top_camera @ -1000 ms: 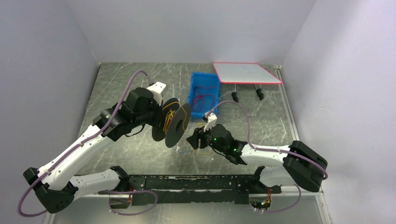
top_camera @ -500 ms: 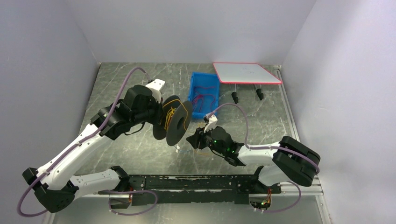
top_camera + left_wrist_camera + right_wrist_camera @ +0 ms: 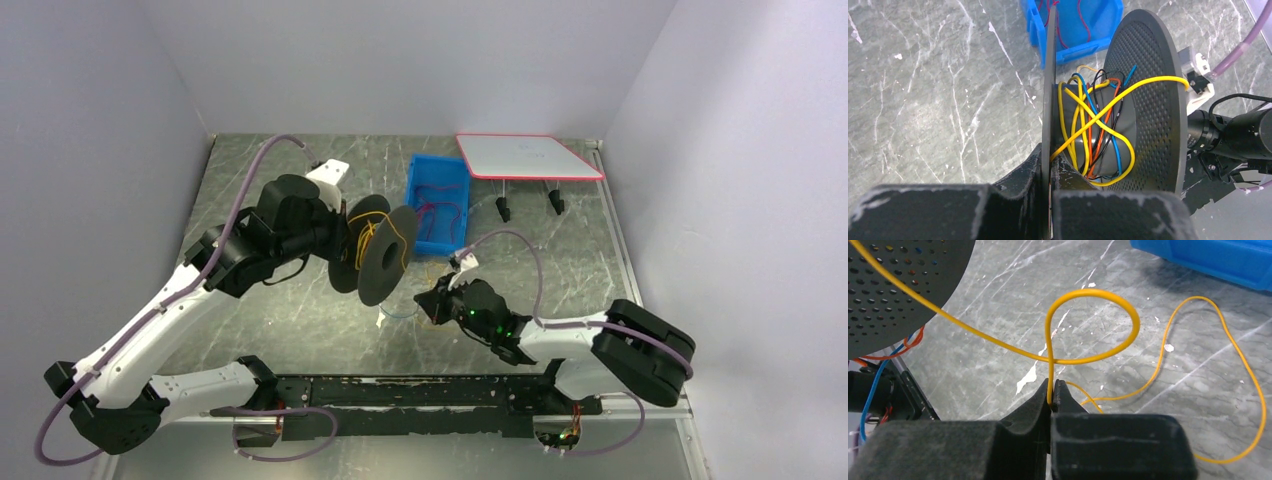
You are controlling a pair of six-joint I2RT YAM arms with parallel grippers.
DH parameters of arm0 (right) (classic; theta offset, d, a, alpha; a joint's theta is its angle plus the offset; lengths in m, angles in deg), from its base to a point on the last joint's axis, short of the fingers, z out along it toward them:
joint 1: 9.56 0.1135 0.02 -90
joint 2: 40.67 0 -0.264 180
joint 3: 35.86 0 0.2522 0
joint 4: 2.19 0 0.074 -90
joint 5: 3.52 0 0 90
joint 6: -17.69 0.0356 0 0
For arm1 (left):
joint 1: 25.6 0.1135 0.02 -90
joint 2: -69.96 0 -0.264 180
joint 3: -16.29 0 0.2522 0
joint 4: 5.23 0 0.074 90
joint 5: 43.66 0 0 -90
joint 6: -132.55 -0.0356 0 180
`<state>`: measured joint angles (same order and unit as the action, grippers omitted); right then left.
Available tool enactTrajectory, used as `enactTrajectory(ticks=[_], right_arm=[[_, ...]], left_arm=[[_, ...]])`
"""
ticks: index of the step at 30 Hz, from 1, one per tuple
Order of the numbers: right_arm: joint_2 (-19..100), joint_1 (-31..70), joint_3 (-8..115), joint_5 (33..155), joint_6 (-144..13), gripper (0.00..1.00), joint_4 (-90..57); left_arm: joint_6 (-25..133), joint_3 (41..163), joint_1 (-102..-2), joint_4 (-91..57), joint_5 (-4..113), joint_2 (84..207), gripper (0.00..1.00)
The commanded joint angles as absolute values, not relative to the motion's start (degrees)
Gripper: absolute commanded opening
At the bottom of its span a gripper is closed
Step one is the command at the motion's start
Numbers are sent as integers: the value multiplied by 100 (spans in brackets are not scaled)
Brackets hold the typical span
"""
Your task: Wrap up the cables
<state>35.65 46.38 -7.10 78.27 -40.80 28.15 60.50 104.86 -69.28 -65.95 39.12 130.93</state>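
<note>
Thin yellow cable (image 3: 1096,291), trailing in a loop off the dark grey perforated plastic spool (image 3: 1148,100), pinched between the right gripper's (image 3: 1052,392) closed fingers. The left gripper (image 3: 1050,161) clamps the spool's flange. Under the spool lies a grey veined stone tabletop (image 3: 560,262); behind it, a blue plastic bin (image 3: 411,195); around it, plain white walls (image 3: 400,60).

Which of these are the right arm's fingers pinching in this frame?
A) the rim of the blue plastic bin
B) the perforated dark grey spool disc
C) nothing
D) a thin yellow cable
D: in the right wrist view the fingers of the right gripper are shut on the thin yellow cable, which loops just above them.
</note>
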Motion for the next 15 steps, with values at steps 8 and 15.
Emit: enactTrajectory(ticks=[8, 15], right_arm=[[2211, 4635, -1392, 7275, -4154, 0, 2059], [1388, 4628, -1521, 6810, -3772, 0, 1016]], left_arm=[[6288, 11329, -6852, -6508, 3881, 13293, 7], [6052, 11818, -6441, -6523, 4394, 13593, 7]])
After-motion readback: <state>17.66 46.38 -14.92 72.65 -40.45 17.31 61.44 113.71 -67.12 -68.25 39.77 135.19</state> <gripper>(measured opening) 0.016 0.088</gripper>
